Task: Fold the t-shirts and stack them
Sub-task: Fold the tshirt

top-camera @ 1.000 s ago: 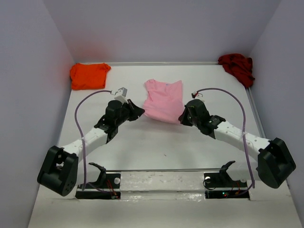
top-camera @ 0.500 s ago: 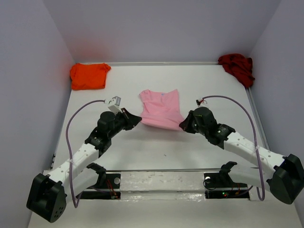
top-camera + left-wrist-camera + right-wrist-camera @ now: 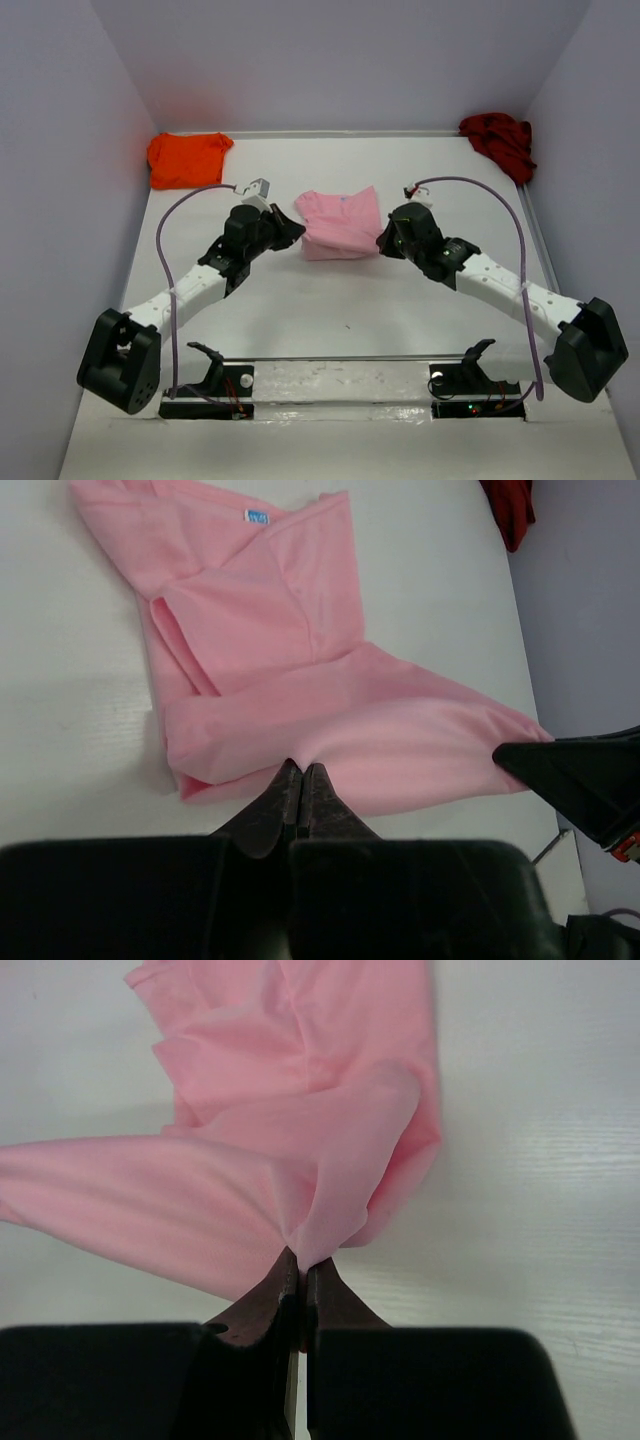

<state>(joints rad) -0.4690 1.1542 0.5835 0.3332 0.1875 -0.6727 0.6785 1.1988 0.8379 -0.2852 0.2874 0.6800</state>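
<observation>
Across the white table (image 3: 330, 310), the pink t-shirt (image 3: 340, 222) lies in the middle between my two arms. The orange t-shirt (image 3: 187, 160) sits in the far left corner and the dark red t-shirt (image 3: 500, 140) is heaped in the far right corner, both well apart from it. My left gripper (image 3: 302, 775) has its jaws pressed together on the near edge of the pink cloth, and my right gripper (image 3: 298, 1260) pinches that same edge at its other end. I take this to be the step of carrying the near half over the far half. The worry is my hold: each pinch takes only a thin bit of soft cloth at the very fingertips, so a hard pull could slide it free and drop the fold. If one arm travels ahead of the other, the crease would likely land crooked. If I drag low, the flat part underneath may bunch or creep along the table. As for the shirt itself, its raised edge runs as a fairly taut band from one pinch to the other, puckering into small gathers at each. The collar half rests flat on the table, one sleeve is tucked inward with a soft crease, and a small blue label (image 3: 257, 517) shows at the neck.
</observation>
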